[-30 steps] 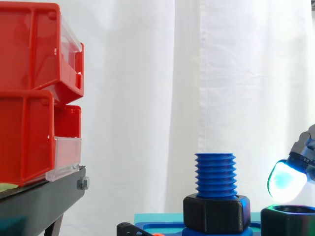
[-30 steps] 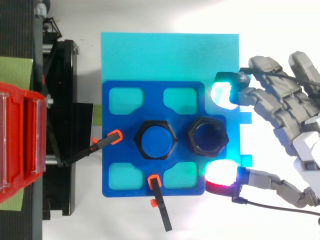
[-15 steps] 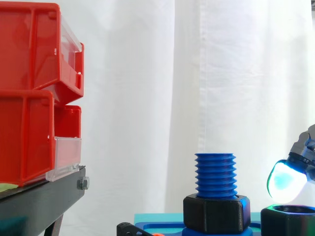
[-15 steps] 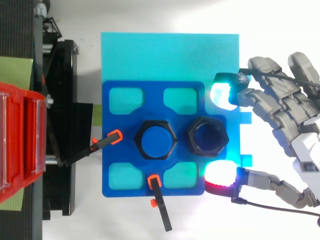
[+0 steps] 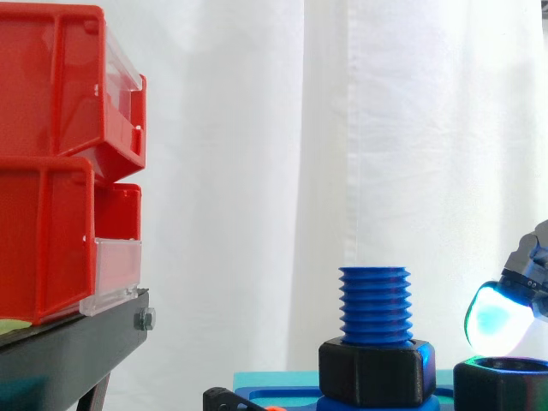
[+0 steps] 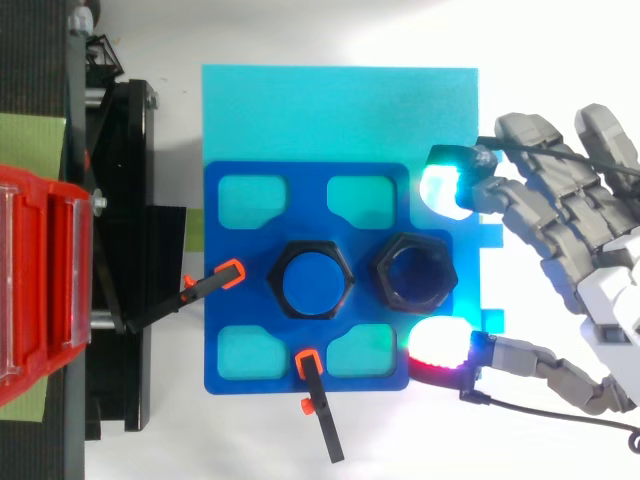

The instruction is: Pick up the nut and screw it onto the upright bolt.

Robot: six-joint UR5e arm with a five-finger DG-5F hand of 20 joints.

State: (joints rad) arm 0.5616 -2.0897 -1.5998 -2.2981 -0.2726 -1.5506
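Your hand (image 6: 600, 300), spread around the loose nut (image 6: 415, 273) just right of the upright bolt (image 6: 315, 281), has not begun to close, so the pinch is yet to start.

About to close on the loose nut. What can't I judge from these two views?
- Side view: the loose nut is cut by the bottom and right edges, the hand by the right edge.
- Top view: looking straight down, the height of the fingers over that nut cannot be read.
- Both views: a black hex collar hides the foot of the bolt; second nut or fixed base, cannot tell.
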